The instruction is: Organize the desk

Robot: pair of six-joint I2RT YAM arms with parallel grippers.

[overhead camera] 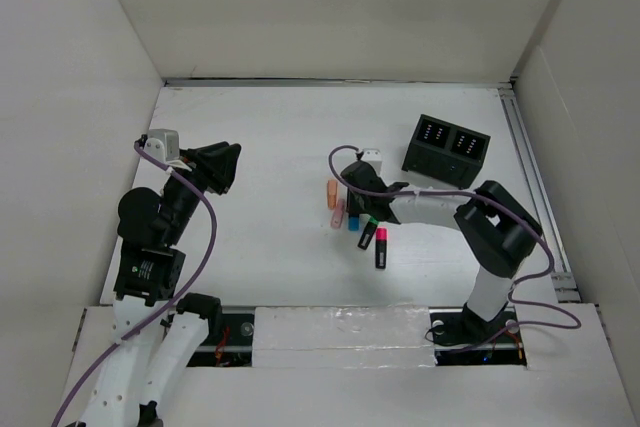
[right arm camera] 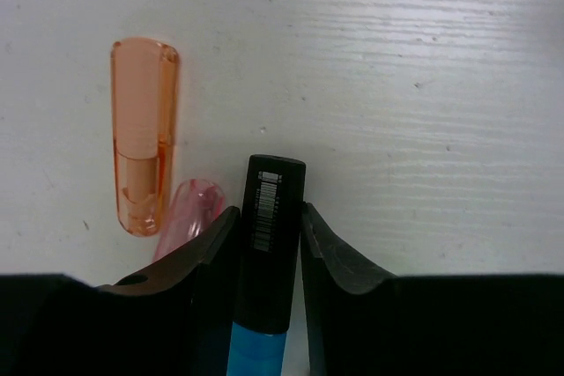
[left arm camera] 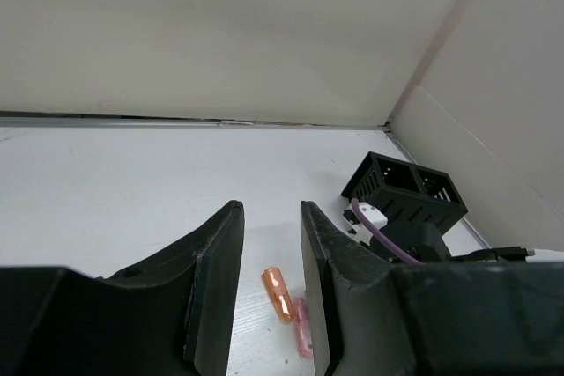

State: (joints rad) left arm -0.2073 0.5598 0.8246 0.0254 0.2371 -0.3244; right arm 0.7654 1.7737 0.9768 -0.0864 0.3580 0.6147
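A black box (overhead camera: 446, 150) with two compartments was seen at the far right of the desk (overhead camera: 280, 147), well apart from the loose items. Near the middle, an orange cap (right arm camera: 143, 134) was laid flat, with a pink cap (right arm camera: 187, 213) just beside it and partly hidden behind one finger. A green marker (overhead camera: 368, 235) and a magenta marker (overhead camera: 381, 247) were found nearer the arms' bases. The right gripper (right arm camera: 270, 210) was pressed against both sides of a blue marker (right arm camera: 271, 235), whose black, barcoded end was left sticking out past the fingertips. The left gripper (left arm camera: 270, 207) was held above the desk's left part, narrowly parted, with nothing between its fingers. The desk was seen as a flat, matte white surface, enclosed by white walls (overhead camera: 330, 7).
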